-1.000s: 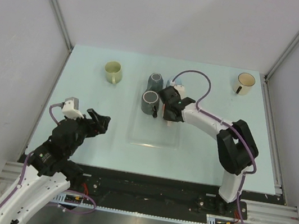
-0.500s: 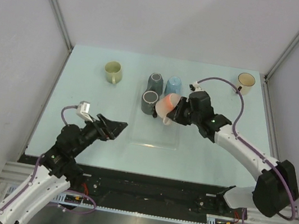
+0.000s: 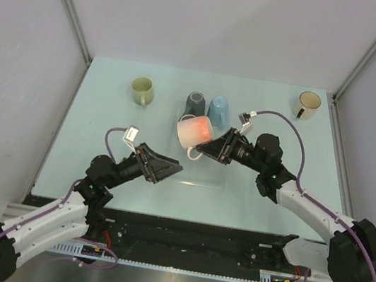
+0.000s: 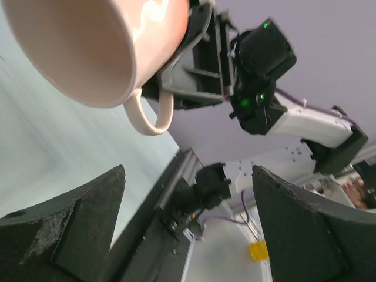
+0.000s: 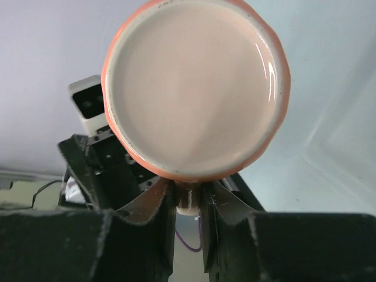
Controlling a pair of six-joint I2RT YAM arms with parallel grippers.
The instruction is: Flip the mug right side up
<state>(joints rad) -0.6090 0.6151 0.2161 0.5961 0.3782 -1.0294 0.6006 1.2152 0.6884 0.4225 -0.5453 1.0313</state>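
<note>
— Any lettering to read?
— Whatever print there is comes out too small. The only mark is a small green light (image 4: 242, 101) on the right arm.
— And the task's mug?
— The orange-glazed ceramic mug (image 3: 194, 132) hangs tilted in the air above the clear plastic tray (image 3: 196, 179). The right claw (image 5: 188, 205) is clenched on its looped handle.
— The other one?
— The left claw (image 3: 170, 169) is released, jaws spread wide, near the mug but apart from it.
— Surface and room?
— A pale mint-green desk (image 3: 103, 135) between light grey wall panels (image 3: 214, 23) and aluminium corner struts (image 3: 66, 4). At the back stand a grey-blue mug (image 3: 195, 103) and a light blue mug (image 3: 218, 108), a yellow-green mug (image 3: 142, 91) to the left and a cream mug (image 3: 309, 103) in the far right corner.
</note>
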